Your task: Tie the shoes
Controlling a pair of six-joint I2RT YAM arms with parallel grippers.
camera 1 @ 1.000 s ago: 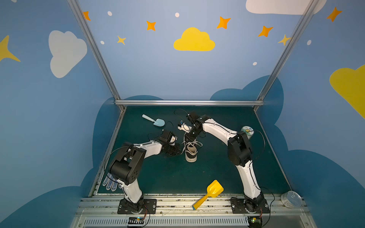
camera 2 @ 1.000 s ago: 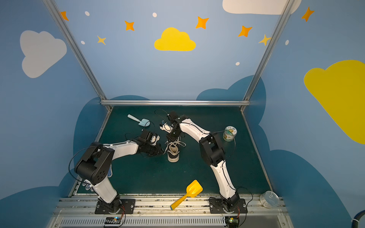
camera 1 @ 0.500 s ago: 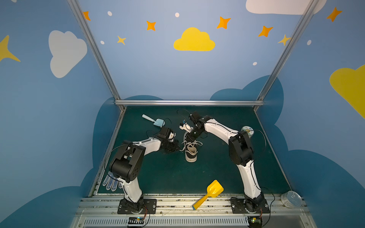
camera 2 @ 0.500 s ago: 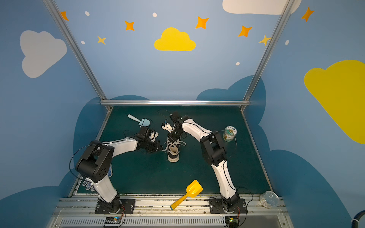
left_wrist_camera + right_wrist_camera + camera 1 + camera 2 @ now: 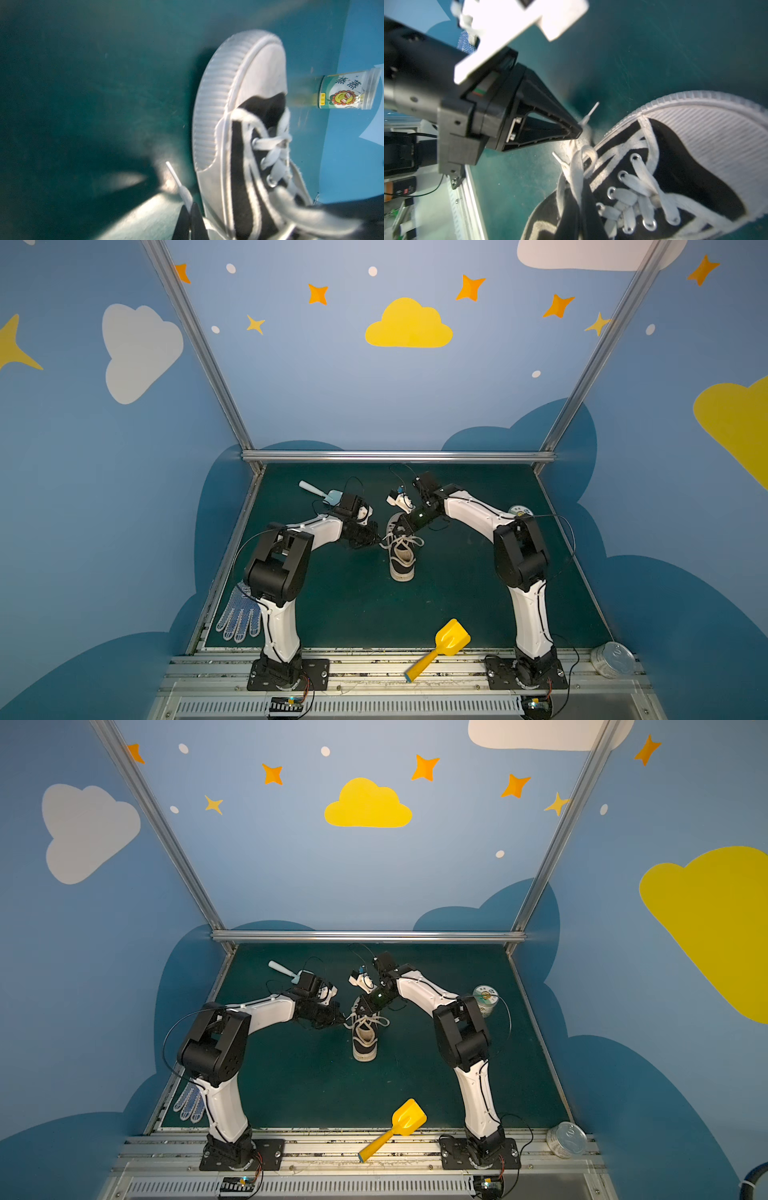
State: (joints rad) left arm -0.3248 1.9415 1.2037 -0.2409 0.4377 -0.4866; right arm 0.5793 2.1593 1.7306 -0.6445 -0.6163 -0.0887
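Sneaker [image 5: 402,560], black canvas with a white toe cap, stands on its sole near the middle of the green mat [image 5: 457,593]. Its toe points away from the arm bases, and it lies between the two arms in both top views. The left gripper [image 5: 375,540] sits just beside the shoe on the left arm's side. Its jaws are fully closed on a cream lace end [image 5: 589,115], whose clear tip pokes out past the fingertips. The right gripper [image 5: 400,527] hangs over the laced part, jaws pressed together on another lace strand [image 5: 576,178] rising from the eyelets. A green-labelled jar [image 5: 349,92] stands well apart, beside the right arm. A yellow toy shovel [image 5: 451,641] lies near the front rail.
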